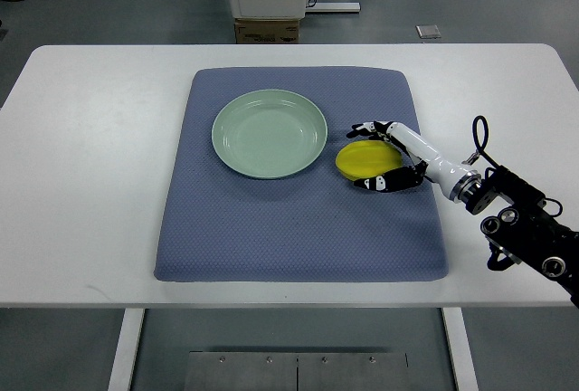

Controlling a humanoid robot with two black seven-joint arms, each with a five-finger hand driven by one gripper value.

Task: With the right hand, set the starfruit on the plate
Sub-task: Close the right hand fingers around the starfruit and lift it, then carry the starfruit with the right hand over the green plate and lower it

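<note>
Right hand (387,156) reaching in low, fingers cupped around yellow starfruit (365,161), beside green plate (270,133)

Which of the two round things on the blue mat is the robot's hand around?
The yellow starfruit, right of the empty pale green plate. The right hand has fingers curled on either side of it; the plate sits untouched.
</note>
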